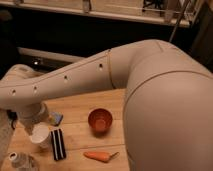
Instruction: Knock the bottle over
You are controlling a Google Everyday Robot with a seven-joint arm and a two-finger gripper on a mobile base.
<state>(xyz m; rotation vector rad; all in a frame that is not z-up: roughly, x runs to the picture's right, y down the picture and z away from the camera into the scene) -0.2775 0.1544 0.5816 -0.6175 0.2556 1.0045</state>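
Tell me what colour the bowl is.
The bowl is reddish-orange, camera view; the gripper is near the white cup.

A: What's cut off?
B: The bottle [21, 161], its base lost at the bottom edge.
A: And hidden?
B: The tool [35, 121], just above the white cup [41, 136], covers part of a blue thing [56, 118] (identity unclear)

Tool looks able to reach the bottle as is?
Likely yes: the tool hangs just above the white cup, and the bottle stands close by, nearer the camera. Only the cup crowds the path.
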